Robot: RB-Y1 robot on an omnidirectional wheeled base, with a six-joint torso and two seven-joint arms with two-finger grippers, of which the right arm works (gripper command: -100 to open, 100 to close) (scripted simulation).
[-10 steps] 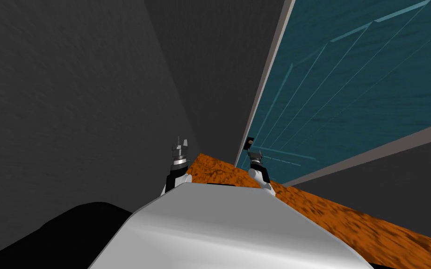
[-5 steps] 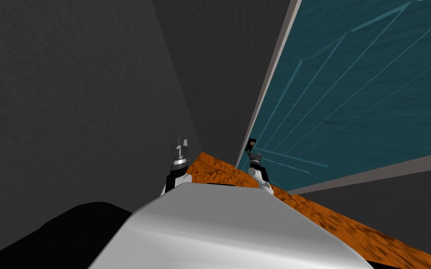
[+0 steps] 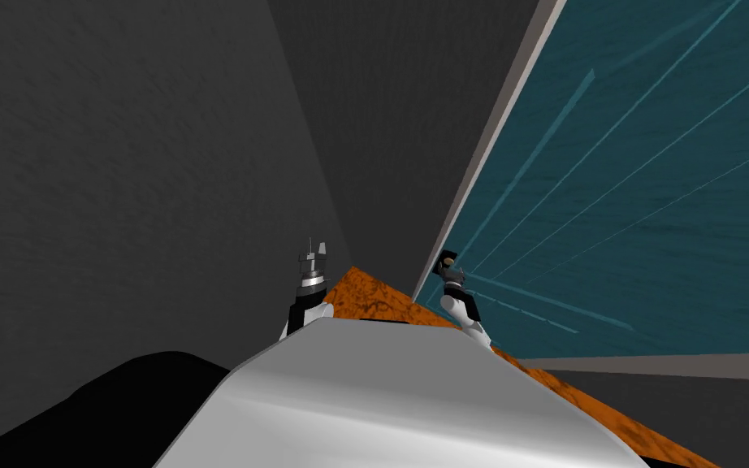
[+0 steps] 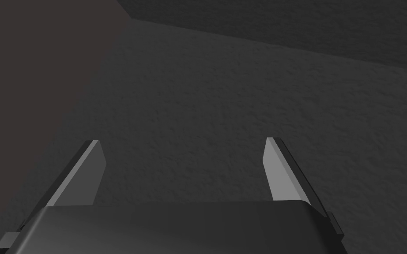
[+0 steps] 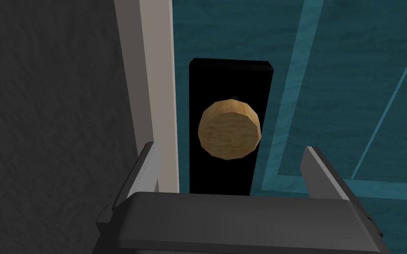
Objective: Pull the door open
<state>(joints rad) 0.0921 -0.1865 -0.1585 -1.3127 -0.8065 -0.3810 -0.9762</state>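
The teal door [image 3: 625, 203] stands on my right and looks shut against its pale frame [image 5: 154, 88], so none of the pull is done. The right gripper [image 5: 231, 150] faces the round tan knob [image 5: 228, 129] on its black plate [image 5: 229, 79], fingers spread wide and holding nothing, with the knob lined up with the gap but seemingly just ahead of the tips. Reaching in, closing on the knob and pulling are left, I judge; the left gripper [image 4: 182, 142] hangs wide and empty toward the dark grey wall [image 3: 121, 162].
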